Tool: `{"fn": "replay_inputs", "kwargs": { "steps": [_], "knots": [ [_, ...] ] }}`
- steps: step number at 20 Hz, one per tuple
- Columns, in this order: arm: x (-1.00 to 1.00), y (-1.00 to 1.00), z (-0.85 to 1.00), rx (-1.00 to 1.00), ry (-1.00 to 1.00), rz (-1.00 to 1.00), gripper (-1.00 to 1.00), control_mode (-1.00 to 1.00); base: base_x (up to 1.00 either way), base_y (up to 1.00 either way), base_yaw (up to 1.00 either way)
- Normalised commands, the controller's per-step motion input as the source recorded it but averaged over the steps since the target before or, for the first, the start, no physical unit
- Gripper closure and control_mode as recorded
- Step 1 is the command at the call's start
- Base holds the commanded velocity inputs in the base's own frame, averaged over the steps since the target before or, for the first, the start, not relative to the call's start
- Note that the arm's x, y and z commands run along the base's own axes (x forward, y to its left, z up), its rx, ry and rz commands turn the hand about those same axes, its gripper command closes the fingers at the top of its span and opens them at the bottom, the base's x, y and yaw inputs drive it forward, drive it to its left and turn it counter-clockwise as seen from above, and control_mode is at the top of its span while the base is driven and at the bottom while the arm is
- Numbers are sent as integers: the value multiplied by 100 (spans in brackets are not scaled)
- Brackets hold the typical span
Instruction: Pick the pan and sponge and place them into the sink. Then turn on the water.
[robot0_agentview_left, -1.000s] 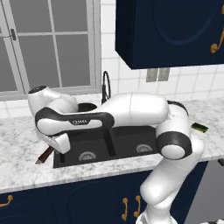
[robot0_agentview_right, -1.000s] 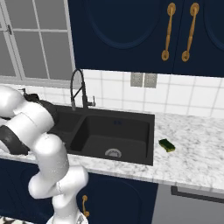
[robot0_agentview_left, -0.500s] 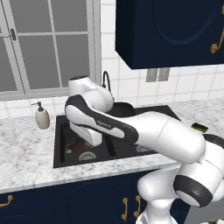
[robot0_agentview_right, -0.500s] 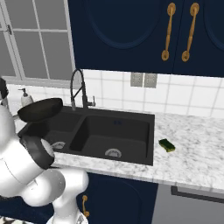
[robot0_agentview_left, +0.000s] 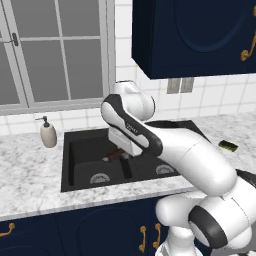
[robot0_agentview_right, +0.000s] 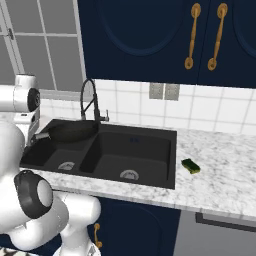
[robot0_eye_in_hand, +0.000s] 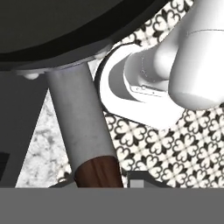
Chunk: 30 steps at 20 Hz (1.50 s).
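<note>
- One pan is the thing in hand: the tool is clenched on its reddish-brown handle, which the hand view shows running up from between the tips to a grey neck and then the black underside of the bowl.
- From the tool the pan's long axis runs across the hand's line of sight, so the bowl lies beside the grip rather than beyond it.
- In the right base view the pan hangs level over the left basin of the sink, above the basin floor and apparently not touching it; its handle end points left toward the arm.
- In the left base view a piece of the handle peeks out below the forearm, over the left basin near the divider.
- The coming move, as I judge it, is a straight lowering: the pan already sits over the basin, so it needs to go down, not sideways, before the tool lets go.
- Two round drains sit in the sink, one per basin, with one divider between them.
- One sponge lies on the marble table, just right of the sink and well apart from the tool; it is not yet moved.
- One soap bottle stands on the table left of the sink.
- One black gooseneck faucet rises behind the divider, with no stream visible, so the water looks off.
</note>
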Motion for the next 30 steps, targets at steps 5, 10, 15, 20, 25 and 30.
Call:
{"fn": "replay_inputs", "kwargs": {
  "steps": [5, 10, 15, 20, 25, 30],
  "knots": [
    [47, -79, 1, 0, 6, -4, 100, -100, 0, 0, 0],
    [34, -86, 0, 0, 4, -2, 100, -100, 0, 0, 0],
    [32, -84, 0, 0, 3, -1, 100, -100, 0, 0, 0],
    [6, -55, 0, 0, 0, 0, 100, -100, 0, 0, 0],
    [0, -33, -2, 0, 0, 19, 100, -100, 0, 0, 0],
    [18, -29, 0, 2, 0, 61, 100, -100, 0, 0, 0]
  ]
}}
